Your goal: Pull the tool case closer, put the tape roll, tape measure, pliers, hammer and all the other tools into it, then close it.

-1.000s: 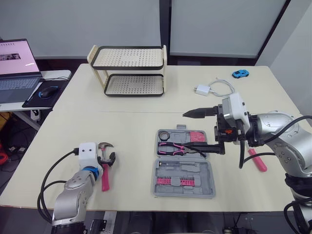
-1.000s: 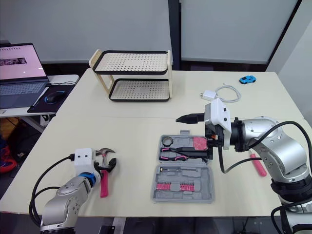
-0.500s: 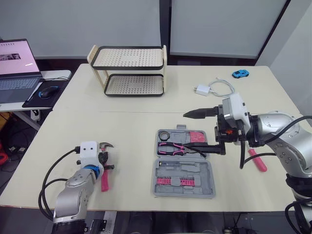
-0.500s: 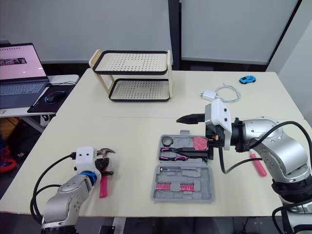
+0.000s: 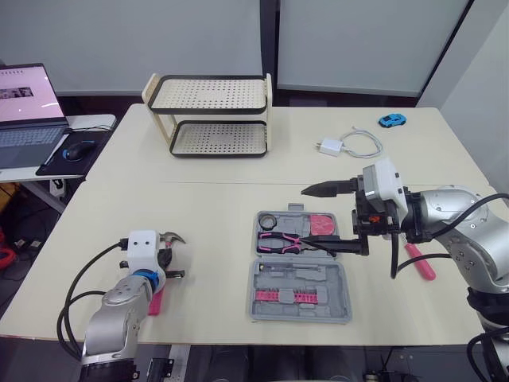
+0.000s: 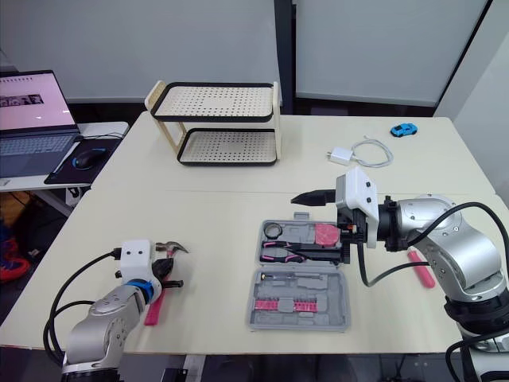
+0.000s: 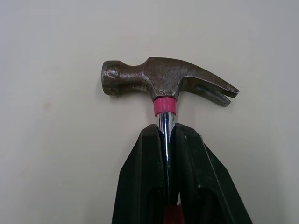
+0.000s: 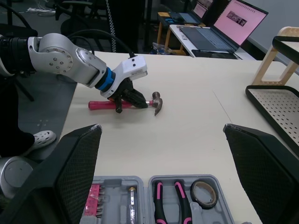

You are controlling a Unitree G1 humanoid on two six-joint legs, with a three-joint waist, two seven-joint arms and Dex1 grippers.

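At the front left corner of the table (image 5: pixel 215 199), the left gripper (image 7: pixel 166 128) has its jaws clenched on the hammer (image 7: pixel 168 81), grasping the bright shaft just below the head. The pink grip runs back under the wrist toward the front edge. Whether the head is clear of the surface cannot be told. The tool case (image 5: pixel 262 274) lies open at the front centre, its near half close to the front edge. Its far half holds the pliers (image 5: pixel 280 241) and the tape roll (image 5: pixel 268 220). A strip of bare table separates the hammer from the left wall of the case. The right gripper (image 5: pixel 308 216) hangs over the right side of the far half, jaws released and spread wide, one finger above the other, grasping nothing. A pink-handled tool (image 5: pixel 420 261) lies on the table just right of the case, below the right forearm and near the right edge. The middle of the table behind the case is bare as far as the two-tier rack (image 5: pixel 211 115). A charger with cable (image 5: pixel 342 145) and a blue toy car (image 5: pixel 390 120) sit at the far right.
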